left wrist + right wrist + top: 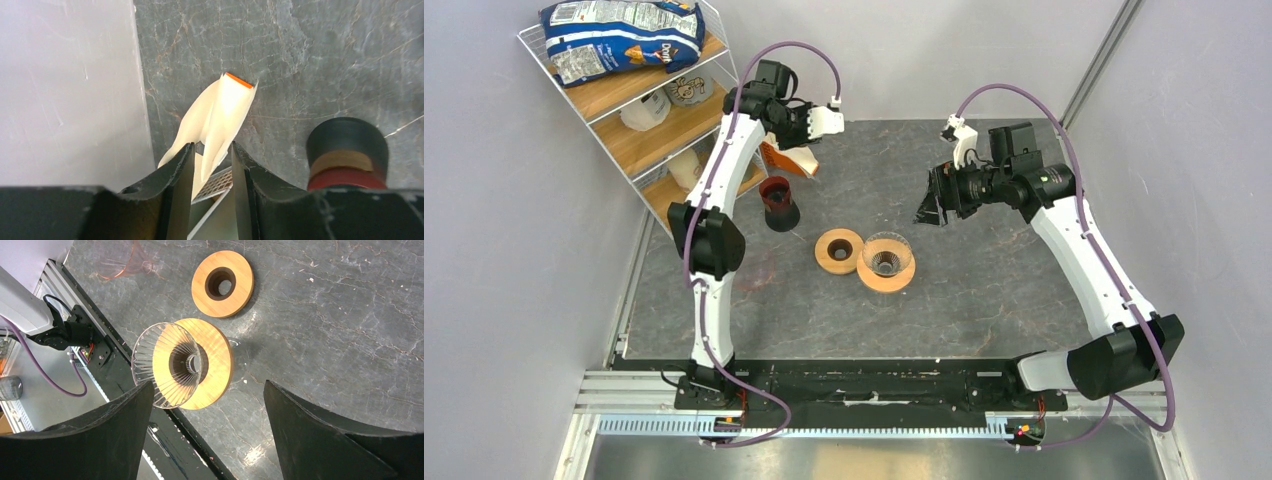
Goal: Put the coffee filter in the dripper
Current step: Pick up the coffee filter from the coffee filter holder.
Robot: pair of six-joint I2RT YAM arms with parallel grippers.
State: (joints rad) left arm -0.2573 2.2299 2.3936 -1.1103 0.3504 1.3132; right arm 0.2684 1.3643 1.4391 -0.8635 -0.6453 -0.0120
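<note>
My left tool (212, 147) is at the far left of the worktop (310, 50), close to the wall and the wire shelf (664, 120). Its jaws stand narrow above the filter (220, 115), whose cream paper lies beyond them. They do not pinch it, but I cannot tell whether they flank it. An orange edge shows at the filter's far tip. A dark cup (347, 155) with a red band stands just beside it on the right.

My right tool (208, 390) is spread wide and holds nothing. It hangs above the worktop, looking down on the dripper (170, 365). The dripper stands near the middle of the worktop, its ribbed glass cone seated in its wooden collar. A bare wooden ring (222, 284) lies just beside it. The filter is well apart from the dripper.
</note>
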